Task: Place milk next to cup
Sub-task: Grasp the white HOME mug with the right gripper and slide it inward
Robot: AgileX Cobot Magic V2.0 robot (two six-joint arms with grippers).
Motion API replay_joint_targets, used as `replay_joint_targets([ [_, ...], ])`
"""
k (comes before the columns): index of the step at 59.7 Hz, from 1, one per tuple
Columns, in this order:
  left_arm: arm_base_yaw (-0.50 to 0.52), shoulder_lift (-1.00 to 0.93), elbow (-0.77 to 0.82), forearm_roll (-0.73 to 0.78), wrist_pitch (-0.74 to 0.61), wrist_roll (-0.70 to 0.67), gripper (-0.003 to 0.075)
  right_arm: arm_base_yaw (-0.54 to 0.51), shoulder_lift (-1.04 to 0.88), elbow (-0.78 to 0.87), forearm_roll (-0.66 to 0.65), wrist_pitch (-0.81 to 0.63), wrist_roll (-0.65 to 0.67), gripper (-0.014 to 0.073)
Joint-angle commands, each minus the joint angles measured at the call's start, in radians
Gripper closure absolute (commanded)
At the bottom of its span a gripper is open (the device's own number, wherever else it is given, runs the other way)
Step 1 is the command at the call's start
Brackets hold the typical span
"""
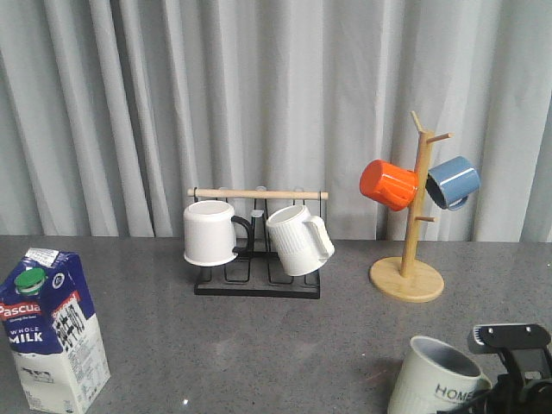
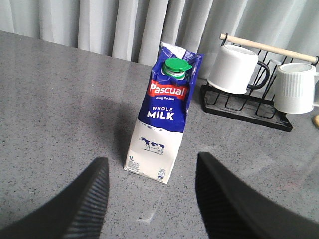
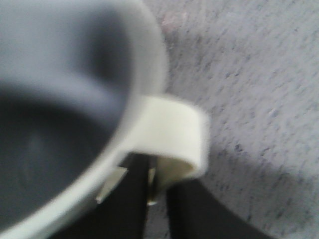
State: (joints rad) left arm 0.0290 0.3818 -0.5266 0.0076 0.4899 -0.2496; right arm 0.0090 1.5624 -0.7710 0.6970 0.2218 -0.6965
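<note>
The left gripper (image 2: 149,199) is spread wide, and its two dark fingers (image 2: 79,204) hold nothing; the milk (image 2: 162,122) stands upright on the grey table (image 2: 60,99) just ahead of the gap between them, not touched by either finger. In the front view the milk (image 1: 52,332) is at the near left of the table, well apart from the cup (image 1: 435,379), which leans to the right at the near right edge. The right gripper (image 1: 513,371) is directly beside the cup there. From the right wrist view, its dark fingers (image 3: 134,199) are closed on the pale handle of the cup (image 3: 75,99), although this picture is blurred. Further back, in the middle, a black wire rack (image 1: 257,280) carries a white mug (image 1: 210,233) and a ribbed jug-shaped mug (image 1: 297,240). To the right, a wooden mug tree (image 1: 412,224) holds an orange mug (image 1: 388,184) and a blue mug (image 1: 453,181).
</note>
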Motion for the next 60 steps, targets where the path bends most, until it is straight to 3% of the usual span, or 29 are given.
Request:
replay_joint_targets([
  [1,-0.001,0.015,-0.034,-0.008,-0.064,-0.001,0.0344,-0.005,-0.024,-0.021,-0.002,-0.028,-0.02,0.0605],
  [17,-0.001,0.015,-0.034,-0.008,-0.06,-0.001,0.0344,-0.001,-0.102,-0.119,0.052,0.079,-0.023,0.0599],
  [24,-0.001,0.015,-0.034,-0.008,-0.06,-0.001,0.0344,0.069,-0.094,-0.235,0.059,0.126,-0.026,0.0599],
  [39,-0.001,0.015,-0.034,-0.008,-0.041,-0.001,0.0344,0.263,0.061,-0.41,0.059,0.043,-0.018,0.0597],
  [60,-0.001,0.015,-0.034,-0.008,-0.017,-0.001,0.0344,0.3,0.235,-0.477,0.031,0.015,-0.012,0.0568],
])
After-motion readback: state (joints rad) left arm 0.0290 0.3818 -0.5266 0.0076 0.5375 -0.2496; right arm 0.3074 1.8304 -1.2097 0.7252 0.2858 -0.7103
